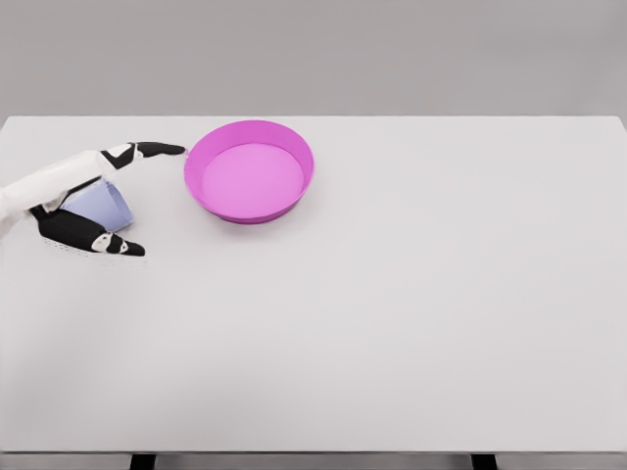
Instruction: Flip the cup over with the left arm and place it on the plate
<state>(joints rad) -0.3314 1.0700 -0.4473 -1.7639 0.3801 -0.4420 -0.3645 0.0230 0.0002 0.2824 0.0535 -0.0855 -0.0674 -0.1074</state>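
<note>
Head view: my left hand (93, 201) is at the far-left part of the table (411, 313), fingers spread around the pale lilac cup (106, 204) w/ one finger (157, 150) stretched toward the right and the thumb on the near side. I cannot tell if it really presses the cup yet. The cup sits between them, partly hidden, so its axis is unclear. The pink plate (294, 147) is just right of the hand, so the move goes rightward. Right arm not visible.

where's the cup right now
In the head view the pale lavender cup sits at the table's far left, inside the left hand, just left of the pink plate.
</note>
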